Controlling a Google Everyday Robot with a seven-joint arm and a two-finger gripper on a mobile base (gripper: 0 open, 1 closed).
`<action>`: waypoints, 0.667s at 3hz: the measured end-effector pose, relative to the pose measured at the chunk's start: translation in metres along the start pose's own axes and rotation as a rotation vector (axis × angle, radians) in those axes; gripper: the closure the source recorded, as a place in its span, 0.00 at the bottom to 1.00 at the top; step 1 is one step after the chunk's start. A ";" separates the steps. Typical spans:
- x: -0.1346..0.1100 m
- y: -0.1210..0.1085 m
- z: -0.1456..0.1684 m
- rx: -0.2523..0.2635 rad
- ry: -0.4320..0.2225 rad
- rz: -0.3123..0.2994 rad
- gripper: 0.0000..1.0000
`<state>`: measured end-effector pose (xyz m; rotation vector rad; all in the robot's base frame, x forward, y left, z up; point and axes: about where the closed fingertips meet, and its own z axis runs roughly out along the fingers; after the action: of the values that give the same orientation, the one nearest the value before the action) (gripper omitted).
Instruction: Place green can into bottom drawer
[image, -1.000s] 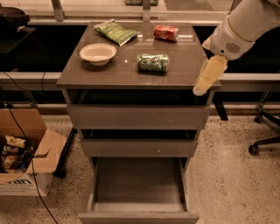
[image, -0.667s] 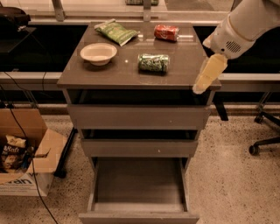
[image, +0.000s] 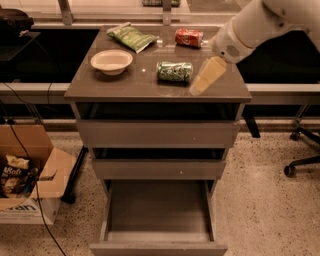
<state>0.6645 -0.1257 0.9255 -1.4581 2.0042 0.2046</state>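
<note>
Little of the job is done: the can (image: 174, 71) lies on its side on the cabinet top (image: 125, 86), near the middle and a little to the right, and nothing holds it. The gripper (image: 206, 76) hangs just beside it at its 3 o'clock, low over the top; whether it touches the can, I cannot tell, but it is open. The bottom drawer (image: 159, 210) stands pulled out at 6 o'clock with its grey inside bare (so the opening is seen to). By my reckoning the grasp, the lift, the carry down past the two upper drawers and the release are all left. On the top, from the can: a bowl (image: 111, 61) at 9 o'clock, a snack bag (image: 131, 37) at 11, a red can (image: 189, 37) at 1. The floor (image: 270, 200) is speckled; a cardboard box (image: 30, 185) sits at 8 o'clock of the cabinet, a chair base (image: 302, 150) at 3.
</note>
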 end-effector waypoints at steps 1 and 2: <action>-0.024 -0.013 0.021 -0.004 -0.044 -0.012 0.00; -0.038 -0.025 0.050 -0.039 -0.082 0.006 0.00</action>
<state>0.7142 -0.0813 0.9147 -1.4450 1.9485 0.3032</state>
